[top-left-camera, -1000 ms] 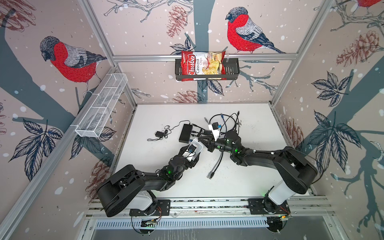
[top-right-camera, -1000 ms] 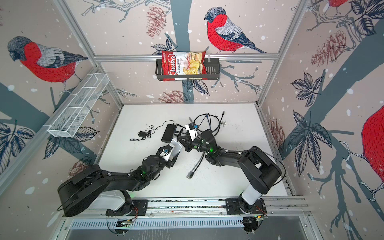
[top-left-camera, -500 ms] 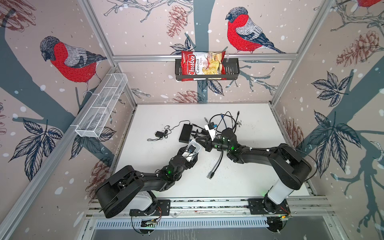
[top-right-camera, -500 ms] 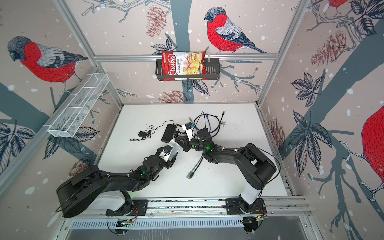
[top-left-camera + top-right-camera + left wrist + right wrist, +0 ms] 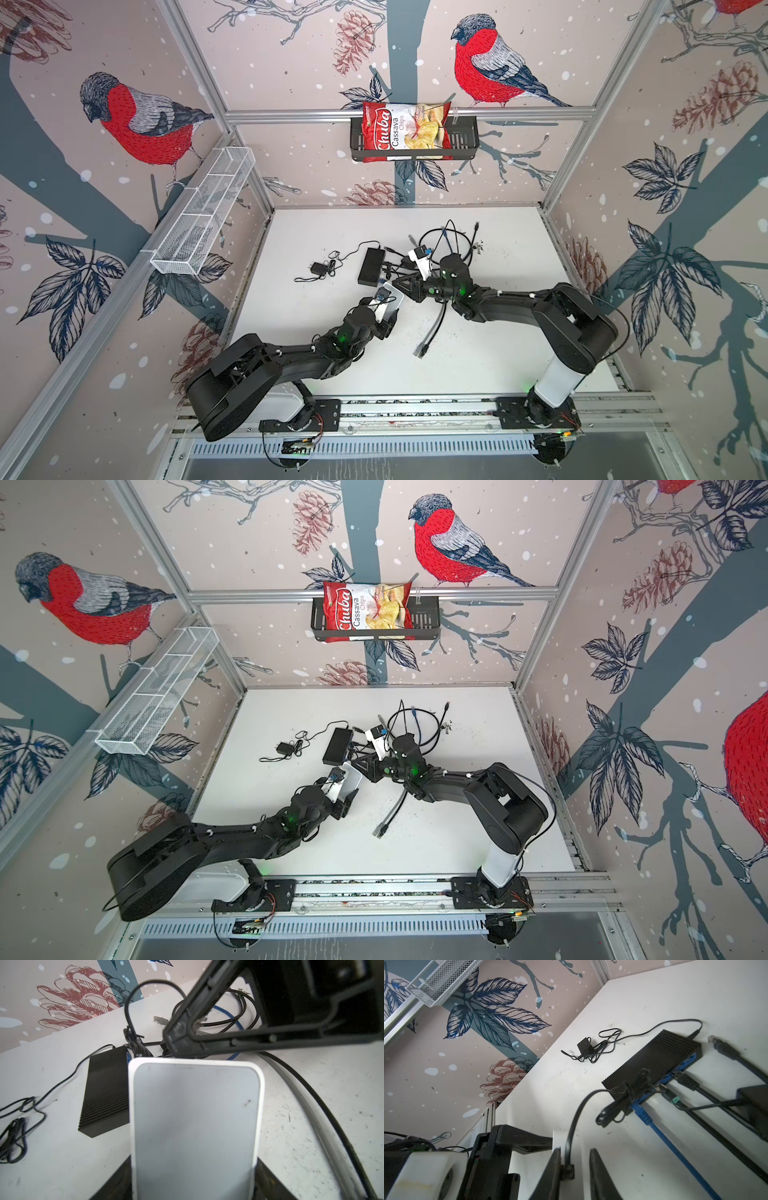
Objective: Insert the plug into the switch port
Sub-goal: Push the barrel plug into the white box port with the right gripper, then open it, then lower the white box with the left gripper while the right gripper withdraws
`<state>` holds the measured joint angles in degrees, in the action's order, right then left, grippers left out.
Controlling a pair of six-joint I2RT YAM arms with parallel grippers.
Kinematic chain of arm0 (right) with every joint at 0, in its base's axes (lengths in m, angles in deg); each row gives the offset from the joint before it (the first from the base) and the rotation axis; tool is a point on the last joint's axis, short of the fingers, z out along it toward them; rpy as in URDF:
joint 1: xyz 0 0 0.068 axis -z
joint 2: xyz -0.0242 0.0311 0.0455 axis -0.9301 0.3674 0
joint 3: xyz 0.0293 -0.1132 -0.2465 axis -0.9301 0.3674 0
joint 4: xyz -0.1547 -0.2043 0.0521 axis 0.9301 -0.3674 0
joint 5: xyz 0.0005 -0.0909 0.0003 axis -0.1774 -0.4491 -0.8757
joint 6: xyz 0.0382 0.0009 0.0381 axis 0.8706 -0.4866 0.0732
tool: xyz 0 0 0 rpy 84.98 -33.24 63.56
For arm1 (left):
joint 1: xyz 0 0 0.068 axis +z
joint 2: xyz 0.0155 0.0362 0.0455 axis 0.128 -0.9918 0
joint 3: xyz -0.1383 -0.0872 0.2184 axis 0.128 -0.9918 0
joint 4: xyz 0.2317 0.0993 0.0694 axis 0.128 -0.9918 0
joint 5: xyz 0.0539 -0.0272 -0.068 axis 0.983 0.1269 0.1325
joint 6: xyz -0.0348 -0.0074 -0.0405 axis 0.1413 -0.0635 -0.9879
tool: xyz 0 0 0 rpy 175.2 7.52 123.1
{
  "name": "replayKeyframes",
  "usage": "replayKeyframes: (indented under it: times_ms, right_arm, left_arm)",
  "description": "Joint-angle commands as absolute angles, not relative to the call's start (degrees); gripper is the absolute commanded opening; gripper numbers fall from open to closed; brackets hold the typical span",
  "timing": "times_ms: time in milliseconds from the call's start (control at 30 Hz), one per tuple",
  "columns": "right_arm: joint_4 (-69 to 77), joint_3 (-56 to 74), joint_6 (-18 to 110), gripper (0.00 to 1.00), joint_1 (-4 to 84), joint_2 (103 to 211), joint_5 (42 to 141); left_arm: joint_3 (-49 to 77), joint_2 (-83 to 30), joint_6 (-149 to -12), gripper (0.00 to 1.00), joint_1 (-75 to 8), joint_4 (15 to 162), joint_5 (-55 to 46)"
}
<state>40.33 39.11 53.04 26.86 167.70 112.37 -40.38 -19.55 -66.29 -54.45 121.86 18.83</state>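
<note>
In both top views the switch (image 5: 371, 266) (image 5: 337, 746) is lying flat on the table (image 5: 478, 365). The right gripper (image 5: 398, 281) is being held just beside its port side.

Left wrist: a white box (image 5: 195, 1126) is being clamped by the left gripper (image 5: 193, 1176), with the switch just beside it.

Right wrist: the jaws are being held slightly apart. The plug (image 5: 568, 1171) is resting against one finger (image 5: 550, 1178), not being pinched, and its cable (image 5: 577, 1113) is looping towards the switch.

Left gripper (image 5: 390, 316), just short of the switch (image 5: 371, 266), clamps a white box (image 5: 195, 1126); right gripper (image 5: 575, 1159), beside the switch, has its jaws slightly parted.
</note>
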Motion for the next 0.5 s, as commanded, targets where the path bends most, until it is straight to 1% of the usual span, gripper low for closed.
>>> replayKeyframes:
  times_ms: [0,133,167,200,233,300,467]
  right_arm:
    - [36.22,38.88,55.19,0.34,28.80,166.33,114.99]
    - [31.25,38.77,52.04,0.47,31.92,163.39,113.66]
    - [30.33,38.92,51.19,0.54,32.65,162.58,112.89]
    - [29.63,39.15,50.21,0.96,33.50,161.52,112.31]
    - [28.58,39.32,49.07,0.99,34.25,160.38,111.46]
    - [25.84,38.72,46.39,0.99,35.32,158.38,108.50]
    - [18.14,34.87,40.04,0.99,36.32,155.37,99.21]
  left_arm:
    - [-37.16,-19.56,-73.53,0.43,-54.44,112.60,20.37]
    - [-33.72,-21.20,-78.00,0.43,-54.41,102.00,21.43]
    - [-33.07,-21.57,-78.75,0.43,-54.46,99.94,21.38]
    - [-32.25,-21.93,-80.09,0.43,-54.46,97.73,21.09]
    - [-31.63,-22.02,-80.69,0.44,-54.46,96.71,20.00]
    - [-29.81,-22.47,-82.14,0.44,-54.45,93.70,18.83]
    - [-23.96,-25.06,-86.73,0.46,-54.43,82.43,21.13]
